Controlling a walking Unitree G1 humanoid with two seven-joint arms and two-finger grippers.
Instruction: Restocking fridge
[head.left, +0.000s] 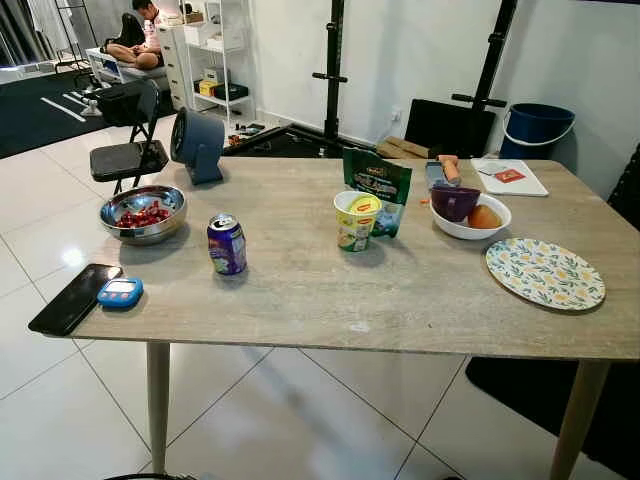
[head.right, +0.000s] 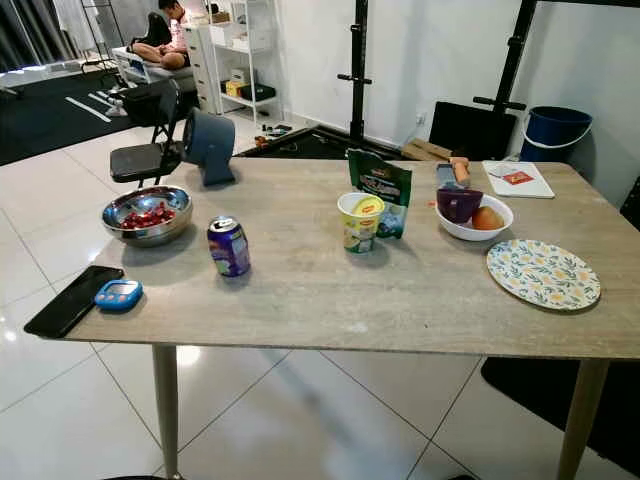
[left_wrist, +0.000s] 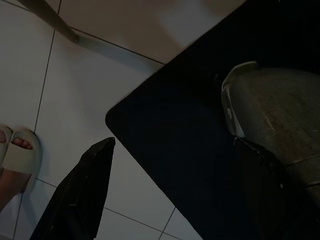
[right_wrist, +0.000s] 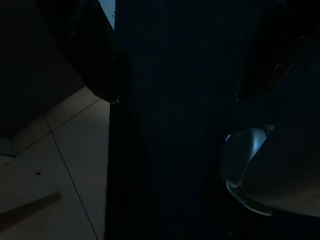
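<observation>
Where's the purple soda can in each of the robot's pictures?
Left eye view: the purple can stands on the table's left half, right of the steel bowl of red fruit.
Right eye view: same spot, between that bowl and the yellow-lidded cup.
Left wrist view: floor and dark mat, no can.
Right wrist view: too dark, no can.
Shared landmark: the steel bowl.

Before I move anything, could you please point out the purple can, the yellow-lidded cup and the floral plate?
Purple can (head.left: 227, 247): left eye view, side label.
Yellow-lidded cup (head.left: 353, 229): left eye view, front wall.
Floral plate (head.left: 545, 273): left eye view, patterned centre.
</observation>
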